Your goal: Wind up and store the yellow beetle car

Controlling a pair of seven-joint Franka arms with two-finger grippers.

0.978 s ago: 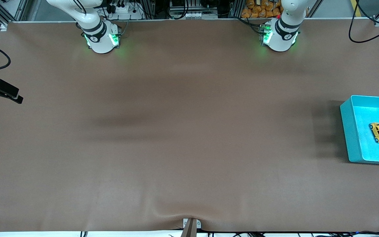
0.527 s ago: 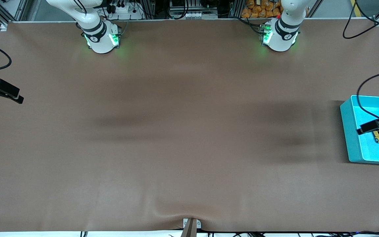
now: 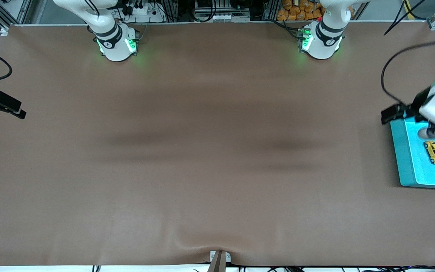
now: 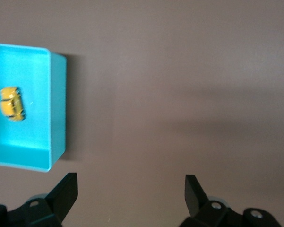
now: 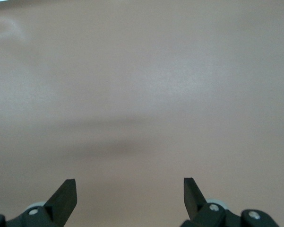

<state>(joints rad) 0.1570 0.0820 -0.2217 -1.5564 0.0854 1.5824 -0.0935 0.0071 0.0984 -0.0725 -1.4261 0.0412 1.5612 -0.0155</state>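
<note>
L arm has swung in over the table at its own end since 1 s ago: back then only a dark tip showed by the yellow beetle car (image 3: 434, 152), then it covered part of the car. Now left gripper (image 4: 131, 196) hangs, jaws wide and empty, over the turquoise bin (image 3: 404, 151) wall and bare table beside it; car in full view again.

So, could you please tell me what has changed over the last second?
The left gripper, open and empty, has swung from the table's edge across the turquoise plastic bin to above the bin's corner nearest the left arm's base. The small yellow beetle toy car stays in the bin, untouched. The right gripper waits open at its end.
</note>
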